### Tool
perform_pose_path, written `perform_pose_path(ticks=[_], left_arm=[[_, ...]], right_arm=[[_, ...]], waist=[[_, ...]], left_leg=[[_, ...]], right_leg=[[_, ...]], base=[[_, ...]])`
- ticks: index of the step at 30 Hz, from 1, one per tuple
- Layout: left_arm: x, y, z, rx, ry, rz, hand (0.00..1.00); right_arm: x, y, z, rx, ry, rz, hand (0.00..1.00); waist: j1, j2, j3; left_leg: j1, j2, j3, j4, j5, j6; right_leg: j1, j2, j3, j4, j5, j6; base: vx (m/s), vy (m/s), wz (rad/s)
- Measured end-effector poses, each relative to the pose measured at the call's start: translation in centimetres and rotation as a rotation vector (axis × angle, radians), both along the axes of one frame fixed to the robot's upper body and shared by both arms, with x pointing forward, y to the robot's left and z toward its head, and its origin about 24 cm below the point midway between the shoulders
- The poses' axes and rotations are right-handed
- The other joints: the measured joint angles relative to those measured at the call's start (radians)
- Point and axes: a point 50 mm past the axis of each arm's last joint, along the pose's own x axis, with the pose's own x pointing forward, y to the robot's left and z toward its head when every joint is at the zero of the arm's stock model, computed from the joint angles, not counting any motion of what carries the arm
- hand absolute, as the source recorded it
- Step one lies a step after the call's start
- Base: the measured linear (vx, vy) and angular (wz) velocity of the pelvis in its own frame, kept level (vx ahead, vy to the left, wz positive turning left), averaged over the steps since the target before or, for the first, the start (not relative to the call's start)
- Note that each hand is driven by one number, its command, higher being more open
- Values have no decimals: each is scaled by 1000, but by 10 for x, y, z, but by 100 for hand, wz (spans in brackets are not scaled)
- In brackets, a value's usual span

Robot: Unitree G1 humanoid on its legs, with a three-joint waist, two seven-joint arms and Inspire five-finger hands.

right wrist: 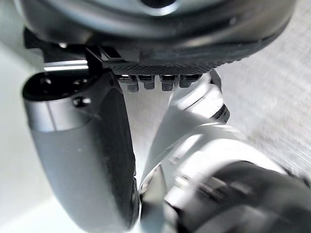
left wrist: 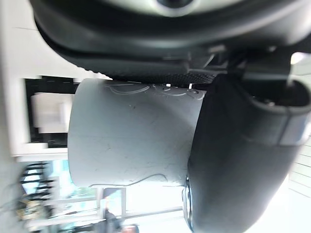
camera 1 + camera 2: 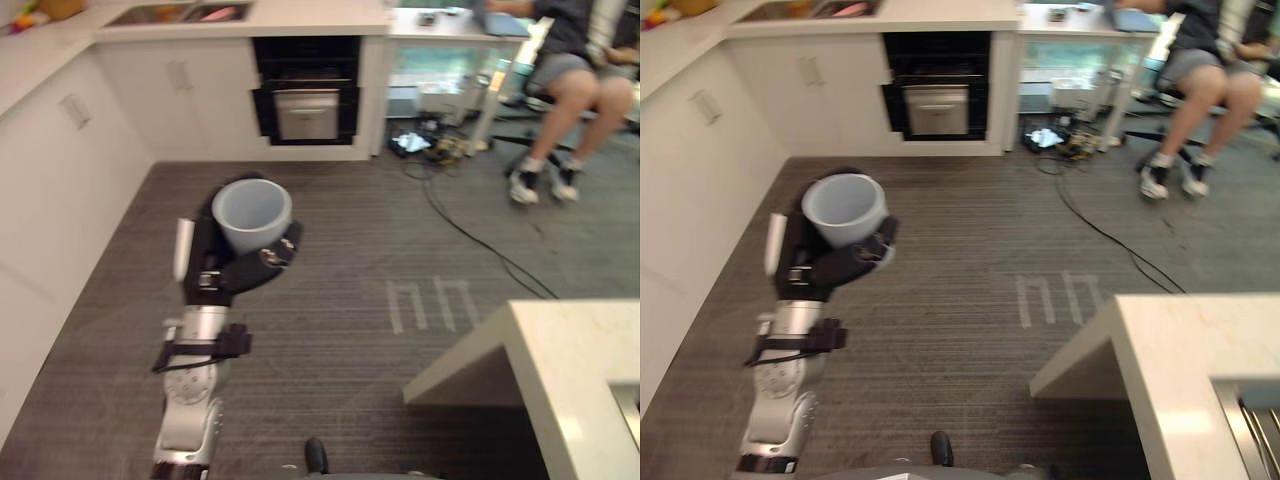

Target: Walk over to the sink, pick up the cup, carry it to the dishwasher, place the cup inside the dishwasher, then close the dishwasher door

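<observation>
The grey, finely striped carpet floor (image 3: pixel 330 350) lies under the left hand (image 3: pixel 235 265), with pale tape marks (image 3: pixel 393 308) stuck to it just to the hand's right. A thin black cable (image 3: pixel 470 235) snakes from there towards a heap of cables and small gear (image 3: pixel 425 142) far ahead and to the right, near a seated person's white shoes (image 3: pixel 522 187). A white stone worktop (image 3: pixel 570 360) stands to the hand's right and nearer the robot, and far ahead of the hand a pale counter (image 3: pixel 320 18) holds a sunken steel sink (image 3: pixel 150 14).
</observation>
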Motion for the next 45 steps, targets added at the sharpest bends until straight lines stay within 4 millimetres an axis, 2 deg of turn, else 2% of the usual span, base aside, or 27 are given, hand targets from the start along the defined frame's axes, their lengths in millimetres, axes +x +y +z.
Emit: perform_pose_path(ticks=[2, 3, 4, 5, 6, 7, 8, 11, 16, 21, 29, 33, 34, 40, 44, 45], left_arm=[[-1, -14, -8, 14, 63, -88, 0], [-2, -23, -12, 18, 105, -152, 0], [-2, -26, -14, 13, 120, -175, 0], [-2, -30, -16, 10, 136, -200, 0], [-1, -35, -15, 18, 140, -234, 0], [0, -36, -15, 19, 141, -243, 0], [2, -40, -17, 6, 154, -253, 0], [8, -45, -17, 18, 153, -284, 0], [11, -35, -29, 82, 202, -278, 0], [15, -15, -40, 124, 250, -215, 0], [19, 14, -32, 114, 209, -91, 0], [16, 13, -32, 101, 203, -88, 0], [14, 14, -32, 63, 189, -40, 0], [14, 14, -32, 54, 189, -34, 0], [16, 8, -36, -40, 233, 29, 0], [17, 6, -40, -88, 278, 64, 0]], right_arm=[[8, -2, 1, -4, -25, 5, 100], [13, -1, 1, 7, -32, 20, 100], [15, 0, 1, 11, -35, 27, 100], [16, 0, 1, 13, -38, 37, 100], [17, 4, 0, 26, -37, 54, 100], [16, 6, 0, 34, -34, 62, 100], [18, 6, 0, 39, -37, 72, 100], [35, 3, 1, 40, -79, 81, 100], [57, 10, 1, 84, -149, 86, 100], [53, 11, 0, 97, -132, 84, 100], [50, 11, 0, 108, -131, 64, 100], [51, 13, 0, 112, -134, 81, 100], [51, 14, 0, 113, -120, 161, 100], [49, 15, 0, 116, -115, 159, 100], [44, 15, -1, 122, -101, 156, 100], [43, 15, -1, 130, -92, 153, 100]], waist=[[0, 8, 7], [-2, 8, 7], [-2, 8, 7], [-6, 4, 2], [-5, -33, -15], [-7, -51, -24], [-4, -42, -35], [-1, -27, -46], [-2, -26, -53], [-7, -29, -53], [-1, -32, -54], [-6, -35, -52], [-24, -40, -54], [-22, -41, -55], [-21, -40, -55], [-19, -40, -55]], left_leg=[[27, -3, -42, 1, -8, 7], [46, 5, -81, 14, -27, 0], [53, 13, -87, 25, -40, -8], [55, 25, -83, 48, -63, -21], [52, 33, -28, 93, -109, -48], [51, 43, 7, 115, -128, -63], [39, 88, 66, 158, -159, -92], [75, 125, 102, 119, -149, -131], [138, 137, 146, 56, -146, -137], [162, 136, 161, 37, -146, -137], [176, 129, 204, 36, -141, -138], [180, 128, 226, 2, -111, -145], [191, 144, 260, -19, -98, -159], [189, 145, 256, -9, -104, -159], [170, 148, 228, 31, -120, -159], [169, 152, 215, 44, -124, -161]], right_leg=[[-80, 47, 91, 1, -4, 3], [-129, 84, 165, -4, -3, 4], [-139, 96, 185, -17, -1, 7], [-143, 107, 204, -70, 27, 12], [-128, 79, 199, -190, 201, -5], [-116, 64, 195, -200, 214, 39], [-87, 78, 176, -242, 207, 35], [-50, 107, 158, -286, 207, 34], [-19, 128, 183, -326, 217, 21], [-2, 130, 186, -352, 239, 21], [0, 130, 204, -365, 251, 21], [-6, 137, 214, -396, 265, 4], [10, 157, 239, -459, 312, -3], [18, 157, 238, -485, 323, -4], [52, 152, 186, -540, 350, -8], [60, 153, 144, -540, 351, -9]], base=[[185, -71, 116], [212, -92, 104], [228, -129, 97], [265, -162, 83], [339, -237, 80], [385, -277, 68], [265, -216, 38], [258, -150, 9], [133, -29, -24], [42, 22, -12], [-58, -10, -16], [-73, -47, -14], [-35, -27, -6], [-1, -3, 1], [-23, -46, 19], [-43, -65, 24]])
